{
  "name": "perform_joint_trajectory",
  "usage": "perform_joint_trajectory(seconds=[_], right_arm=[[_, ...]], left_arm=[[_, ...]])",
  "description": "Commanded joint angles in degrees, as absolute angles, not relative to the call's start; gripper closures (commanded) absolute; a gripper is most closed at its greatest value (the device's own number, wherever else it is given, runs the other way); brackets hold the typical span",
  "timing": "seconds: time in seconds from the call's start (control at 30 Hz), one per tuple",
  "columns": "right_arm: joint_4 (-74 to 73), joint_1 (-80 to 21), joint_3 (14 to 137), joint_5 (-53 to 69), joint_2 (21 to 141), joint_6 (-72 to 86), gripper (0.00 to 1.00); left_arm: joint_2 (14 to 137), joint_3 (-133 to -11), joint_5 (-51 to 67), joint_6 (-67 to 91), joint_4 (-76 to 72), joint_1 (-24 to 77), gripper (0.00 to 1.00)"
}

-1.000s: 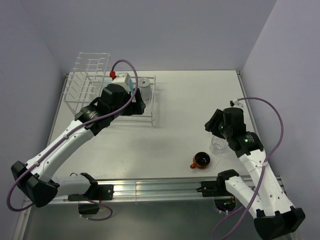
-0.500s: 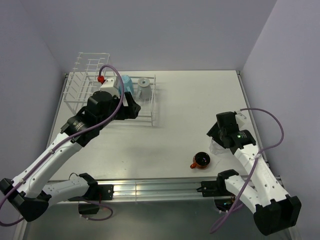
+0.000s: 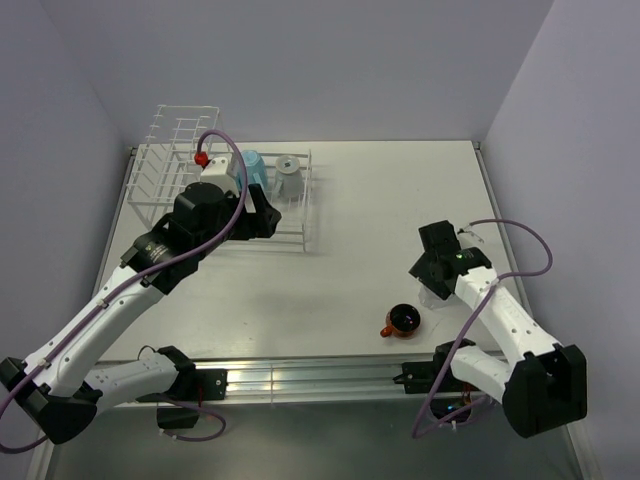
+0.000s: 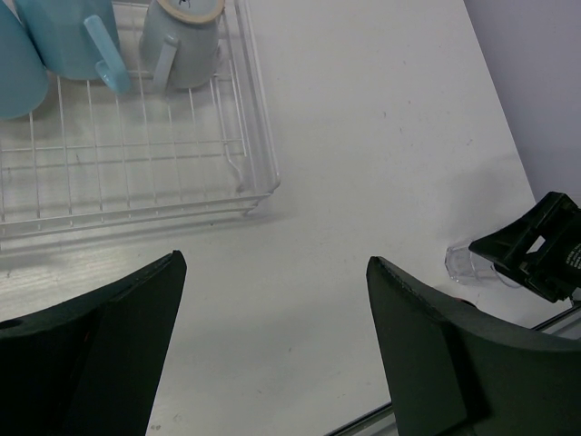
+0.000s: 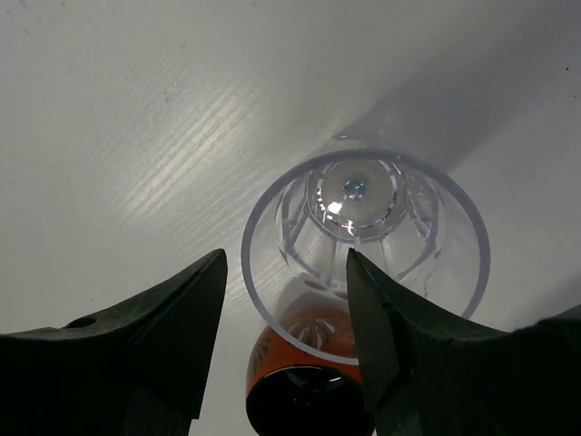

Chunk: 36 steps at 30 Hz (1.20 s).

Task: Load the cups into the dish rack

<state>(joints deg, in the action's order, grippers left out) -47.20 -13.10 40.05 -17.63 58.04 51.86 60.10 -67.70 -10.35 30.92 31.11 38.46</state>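
Tumbler of clear faceted glass (image 5: 363, 245) sits on the white table (image 3: 360, 230) at the overhead view's lower right, mouth facing the nearer right gripper (image 5: 285, 261), whose spread fingers (image 5: 136, 345) straddle its rim; left gripper (image 4: 272, 263), spread and empty, hangs near the white wire dish rack (image 3: 300, 215).

Five cups in all: two light blue mugs (image 4: 64, 32) (image 4: 14, 54), one grey-blue mug (image 4: 186, 50), one clear glass tumbler (image 5: 363, 209) and one orange-red cup (image 3: 404, 320). Three of the five are in the one white wire dish rack (image 4: 127, 173); two are on the one tabletop (image 3: 380, 200). There are two robot arms, a left arm (image 3: 130, 290) and a right arm (image 3: 500, 310), each with one pair of jaws.
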Motion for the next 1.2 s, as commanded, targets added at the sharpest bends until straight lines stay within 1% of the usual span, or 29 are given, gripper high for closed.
perform_joint_trajectory(seconds=[0.0, 0.1, 0.13, 0.2, 0.23, 0.3, 0.33, 0.47, 0.63, 0.67, 0.7, 0.77, 0.8, 0.83, 0.87, 0.9, 1.0, 1.03, 1.07, 1.13, 1.17], right_arm=[[-44.04, -13.01, 40.43, -20.83, 60.63, 52.56, 0.37], [-43.16, -12.75, 40.34, -20.74, 63.01, 52.12, 0.37], [-42.72, -12.57, 40.08, -20.31, 63.54, 51.68, 0.39], [-41.84, -12.39, 39.82, -20.13, 64.59, 51.24, 0.46], [-41.66, -12.31, 39.64, -19.78, 64.77, 50.81, 0.63], [-41.31, -11.78, 39.9, -19.42, 64.78, 50.36, 0.82], [-41.22, -11.69, 40.51, -19.25, 64.78, 49.84, 1.0], [-42.62, -11.43, 44.37, -20.03, 64.77, 48.25, 1.0], [-43.51, -11.43, 54.37, -17.33, 63.64, 42.83, 1.0], [-41.68, -11.51, 55.54, -15.14, 63.11, 41.32, 1.0], [-40.36, -11.43, 56.59, -9.2, 61.54, 39.74, 1.0], [-36.41, -11.6, 57.66, -1.01, 59.25, 36.31, 1.0], [-30.82, -11.51, 57.4, 4.25, 56.89, 35.95, 1.0], [-27.8, -11.51, 56.78, 13.79, 55.91, 37.25, 1.0], [-22.03, -11.69, 56.52, 18.76, 55.12, 38.4, 1.0], [-19.54, -11.95, 56.6, 26.81, 55.28, 41.02, 1.0], [-14.33, -17.12, 58.96, 31.37, 57.21, 42.71, 1.0], [-13.63, -18.97, 60.89, 31.64, 57.48, 42.63, 1.0], [-11.01, -22.2, 61.43, 31.99, 57.65, 42.71, 1.0], [-7.84, -24.69, 62.31, 33.13, 57.57, 44.98, 1.0], [-3.99, -26.09, 62.4, 35.31, 57.83, 46.13, 1.0]], left_arm=[[59.59, -67.59, -10.2, 31.29, 29.71, 38.58, 0.12], [59.59, -67.5, -10.02, 31.38, 29.71, 38.58, 0.12], [59.68, -67.59, -10.02, 31.38, 29.79, 38.67, 0.12], [59.68, -67.76, -10.11, 31.38, 29.97, 38.58, 0.12], [59.68, -67.76, -10.28, 31.38, 29.97, 38.58, 0.12], [59.77, -67.94, -10.2, 31.38, 30.06, 38.58, 0.12], [59.77, -68.03, -10.11, 31.46, 29.97, 38.58, 0.12], [60.38, -67.94, -9.23, 31.73, 29.36, 38.58, 0.12], [61.35, -68.55, -7.3, 32.52, 27.69, 38.58, 0.11], [61.35, -68.47, -6.77, 32.61, 27.25, 38.58, 0.11], [61.43, -68.47, -5.03, 32.69, 26.81, 38.58, 0.11], [61.17, -68.12, -3.35, 32.78, 24.71, 38.5, 0.09], [61.08, -67.25, -1.08, 32.7, 23.74, 38.32, 0.08], [61.08, -66.8, 0.25, 32.78, 21.38, 37.45, 0.06], [61.17, -66.45, 2.7, 33.22, 20.23, 36.66, 0.06], [61.26, -65.49, 8.38, 33.57, 18.74, 34.56, 0.05], [61.79, -63.03, 17.63, 36.55, 11.71, 30.51, 0.05], [62.22, -62.58, 22.8, 37.17, 10.12, 28.41, 0.04], [63.1, -62.4, 24.5, 37.96, 7.93, 27.69, 0.04], [64.42, -62.66, 26.71, 38.32, 7.12, 26.63, 0.04], [65.64, -62.75, 27.76, 38.58, 6.6, 26.46, 0.03]])
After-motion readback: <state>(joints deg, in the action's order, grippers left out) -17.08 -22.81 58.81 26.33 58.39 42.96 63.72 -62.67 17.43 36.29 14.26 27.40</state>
